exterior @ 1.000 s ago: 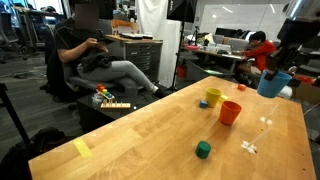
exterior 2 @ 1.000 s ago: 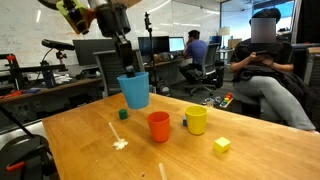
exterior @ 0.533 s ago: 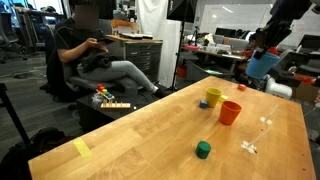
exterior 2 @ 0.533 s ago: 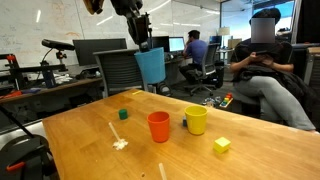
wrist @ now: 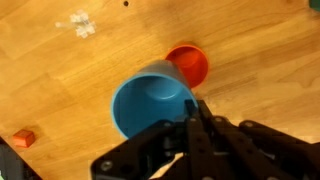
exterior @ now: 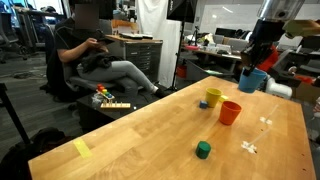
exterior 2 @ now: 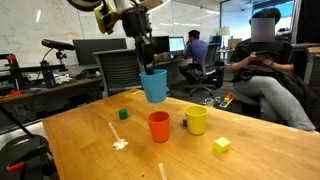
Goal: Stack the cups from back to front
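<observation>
Green cylinder [exterior 2: 123,114]: sits alone on the wooden table [exterior 2: 75,150] toward its far edge, apart from the cups.
White scraps [exterior 2: 120,143]: a small scatter flat on the table top, nearer the camera than the green cylinder and left of the orange cup.
Gripper [exterior 2: 148,66]: comes down from above with its fingers [wrist: 197,118] pinched together on the rim of the blue cup; the wrist view shows them gripping one side of the wall.
Blue cup [exterior 2: 154,86]: held mouth up in the air, clear of the table and touching no other cup. In an exterior view it hangs above and a little behind the orange cup; in the wrist view its rim overlaps the orange cup's edge. Whether it is squarely over that cup cannot be told.
Orange cup [exterior 2: 158,126]: upright on the table, mouth open.
Yellow cup [exterior 2: 196,120]: upright, just right of the orange cup, with a narrow gap between them.
Yellow cube [exterior 2: 221,145]: small, on the table near the front right of the yellow cup.
Seated person [exterior 2: 265,75]: in a chair beyond the table's right end, well apart from the cups.
</observation>
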